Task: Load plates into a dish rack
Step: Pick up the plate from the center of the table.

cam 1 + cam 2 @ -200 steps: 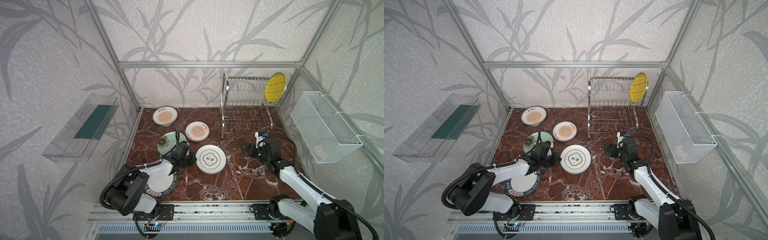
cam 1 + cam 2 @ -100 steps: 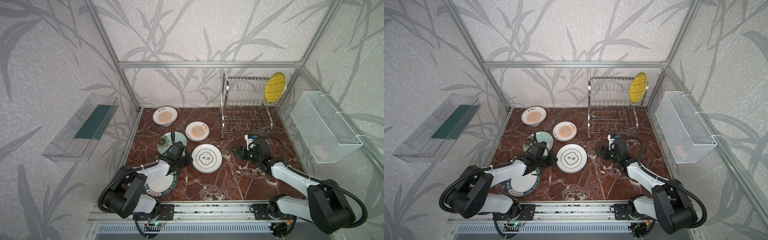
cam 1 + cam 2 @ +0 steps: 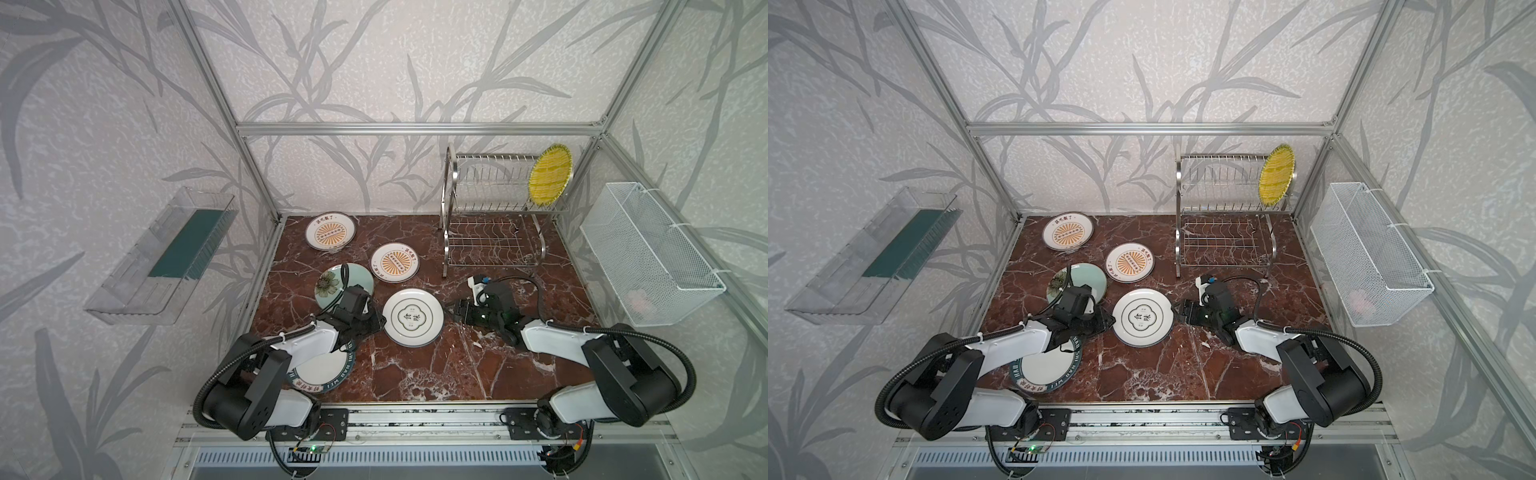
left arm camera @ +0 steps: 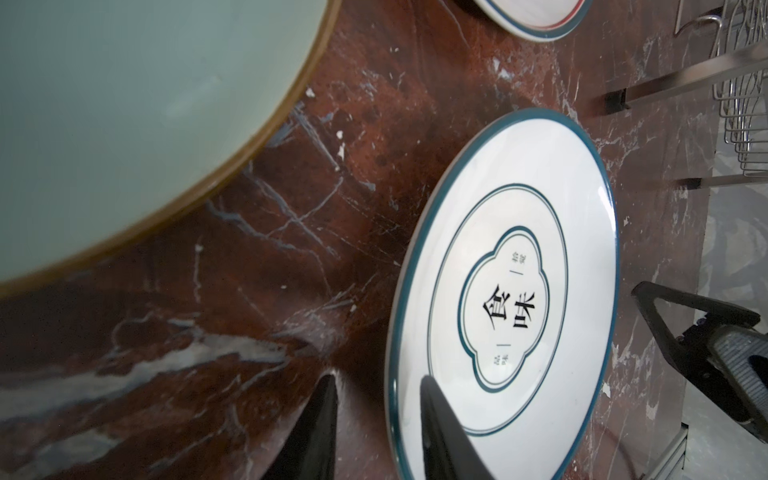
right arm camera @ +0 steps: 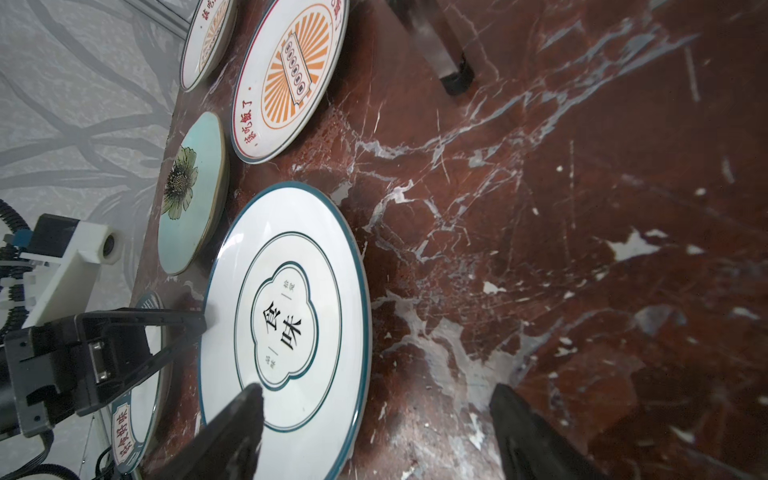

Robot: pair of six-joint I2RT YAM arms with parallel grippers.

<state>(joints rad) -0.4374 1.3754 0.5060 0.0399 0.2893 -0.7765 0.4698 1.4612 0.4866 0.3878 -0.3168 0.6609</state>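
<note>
One clear plastic tray (image 3: 133, 291) hangs on the left wall. Then come the plates: six in all, five flat on the marble table (image 3: 457, 374) and one racked. Two have orange sunbursts. The far sunburst plate (image 3: 331, 230) lies near the left rear corner, and the near sunburst plate (image 3: 395, 262) is just beside the pale green flower plate (image 3: 328, 282), whose front edge my left wrist covers. My left arm lies across the teal-lettered plate (image 3: 328, 374) by the table's front-left edge. My left claw (image 4: 376, 399) stands partly open, fingers on either side of the left rim of the cloud-outline plate (image 3: 412, 317), clamping nothing; whether they touch it I cannot tell. Across that plate my right claw (image 5: 376, 388) gapes wide and holds nothing — one finger over the plate's right rim, the other over bare marble. To the front and right the marble lies open — room to swing. One two-tier wire dish rack (image 3: 494, 245) stands at the back right, with the yellow woven-look plate (image 3: 549, 176) upright at the right end of its upper tier. One white mesh basket (image 3: 648, 257) hangs on the right wall.
</note>
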